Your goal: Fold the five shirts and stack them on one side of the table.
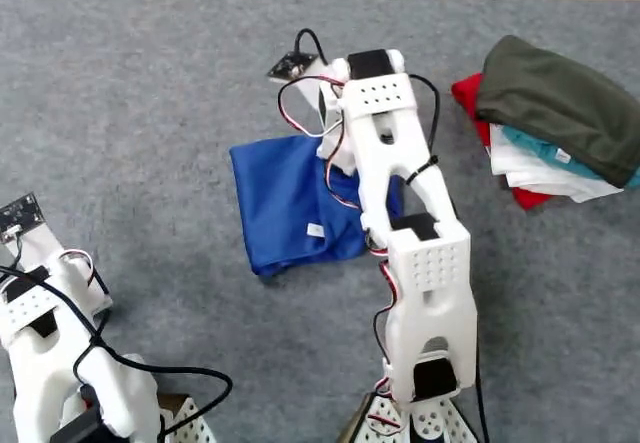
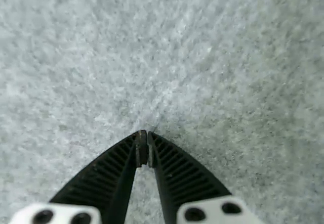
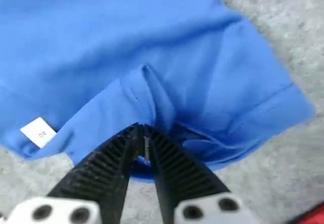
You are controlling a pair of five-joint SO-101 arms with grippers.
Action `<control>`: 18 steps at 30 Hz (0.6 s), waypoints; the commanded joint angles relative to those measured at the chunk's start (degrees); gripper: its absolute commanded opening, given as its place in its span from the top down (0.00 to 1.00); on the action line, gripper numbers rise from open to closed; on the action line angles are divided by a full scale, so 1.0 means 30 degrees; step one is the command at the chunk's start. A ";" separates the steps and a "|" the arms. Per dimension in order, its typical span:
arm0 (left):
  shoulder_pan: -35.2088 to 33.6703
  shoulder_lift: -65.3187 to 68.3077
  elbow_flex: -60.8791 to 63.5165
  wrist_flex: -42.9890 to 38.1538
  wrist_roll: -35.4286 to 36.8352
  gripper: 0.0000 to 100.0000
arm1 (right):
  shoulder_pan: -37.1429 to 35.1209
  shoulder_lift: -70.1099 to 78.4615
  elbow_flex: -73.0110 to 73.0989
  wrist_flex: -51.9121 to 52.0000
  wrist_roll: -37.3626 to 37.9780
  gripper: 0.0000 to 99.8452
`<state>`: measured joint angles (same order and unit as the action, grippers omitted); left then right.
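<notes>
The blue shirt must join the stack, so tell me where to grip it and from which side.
Grip the blue shirt at its layered edge on the side toward the stack, coming in low from that side. The layers meet there, so one pinch likely catches them all and keeps the fold. The right hand is shut above the shirt.

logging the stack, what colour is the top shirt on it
Top shirt: dark olive green, clearest in the high view.

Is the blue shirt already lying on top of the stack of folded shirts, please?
No, the blue shirt lies by itself on the grey table, clearly apart from the stack at the table's side.
</notes>
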<state>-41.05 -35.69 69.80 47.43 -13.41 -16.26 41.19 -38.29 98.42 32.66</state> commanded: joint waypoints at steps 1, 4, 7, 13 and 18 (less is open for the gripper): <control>-0.0205 -0.0484 0.0029 -0.0293 -0.0088 0.98 | 0.0132 0.0132 -0.0835 0.0674 0.0059 0.99; -0.0205 -0.0484 0.0029 -0.0293 -0.0088 0.98 | 0.0542 0.0132 -0.0689 0.0821 0.0059 0.99; -0.0147 -0.0484 0.0029 -0.0293 -0.0088 0.98 | 0.1187 0.0103 -0.0630 0.1319 0.0059 0.99; -0.0117 -0.0484 0.0029 -0.0293 -0.0088 0.98 | 0.3385 -0.0132 0.1363 0.1319 0.0088 0.99; -0.0117 -0.0484 0.0029 -0.0293 -0.0088 0.98 | 0.4645 -0.3179 0.4527 0.1260 0.0674 0.99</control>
<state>-41.05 -35.69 69.80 47.43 -13.41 -4.57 39.87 -28.18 101.23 32.66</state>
